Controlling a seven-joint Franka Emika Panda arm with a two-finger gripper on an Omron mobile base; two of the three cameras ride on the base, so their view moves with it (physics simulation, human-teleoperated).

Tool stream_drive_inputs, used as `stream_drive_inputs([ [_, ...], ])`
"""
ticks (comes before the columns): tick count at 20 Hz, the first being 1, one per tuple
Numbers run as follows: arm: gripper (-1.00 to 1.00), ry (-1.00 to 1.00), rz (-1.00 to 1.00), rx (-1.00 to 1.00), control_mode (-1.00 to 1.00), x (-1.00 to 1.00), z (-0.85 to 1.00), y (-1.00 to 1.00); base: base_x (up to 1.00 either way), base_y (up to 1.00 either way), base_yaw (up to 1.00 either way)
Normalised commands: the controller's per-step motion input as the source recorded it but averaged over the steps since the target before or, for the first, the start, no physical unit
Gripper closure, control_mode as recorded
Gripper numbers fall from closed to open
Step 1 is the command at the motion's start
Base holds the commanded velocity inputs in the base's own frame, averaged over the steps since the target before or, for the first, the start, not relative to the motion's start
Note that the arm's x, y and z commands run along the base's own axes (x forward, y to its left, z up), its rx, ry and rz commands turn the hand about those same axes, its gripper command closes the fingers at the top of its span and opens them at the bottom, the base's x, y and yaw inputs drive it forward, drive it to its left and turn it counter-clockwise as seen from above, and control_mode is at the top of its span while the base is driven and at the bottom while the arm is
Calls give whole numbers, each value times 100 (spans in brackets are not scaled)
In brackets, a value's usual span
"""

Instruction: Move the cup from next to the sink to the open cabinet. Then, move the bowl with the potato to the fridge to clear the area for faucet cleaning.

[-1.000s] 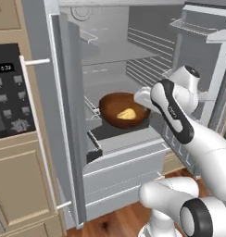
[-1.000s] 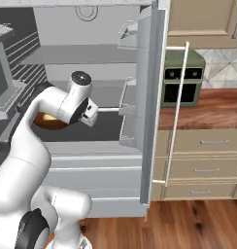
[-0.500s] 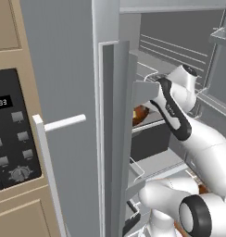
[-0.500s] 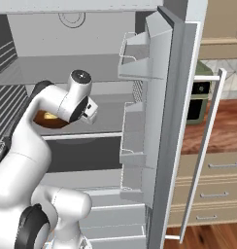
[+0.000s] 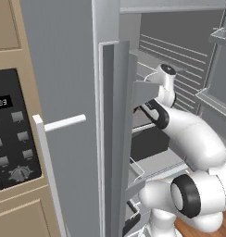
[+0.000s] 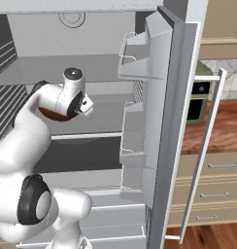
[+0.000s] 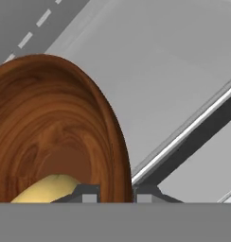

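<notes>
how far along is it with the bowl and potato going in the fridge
Nearly done. The gripper is shut on the rim of the bowl, one finger inside and one outside, with the potato inside it. The bowl is already within the fridge, above a shelf. Left: set it down and release. The cup step can't be judged here.

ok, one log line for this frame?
phase: placing in fridge | pincer: shut on bowl rim | potato: in bowl | bowl: over inner shelf | release: not yet
</notes>
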Motion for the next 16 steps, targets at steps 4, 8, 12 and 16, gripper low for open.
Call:
stream_drive_inputs([
  [4,100,6,0,0,-100,0,-37,0,0,0,0],
  [8,100,2,0,0,-100,0,-70,0,0,0,0],
  [12,100,0,0,0,-100,0,-59,0,0,0,0],
  [16,100,-1,-4,0,-100,18,-6,0,0,0,0],
])
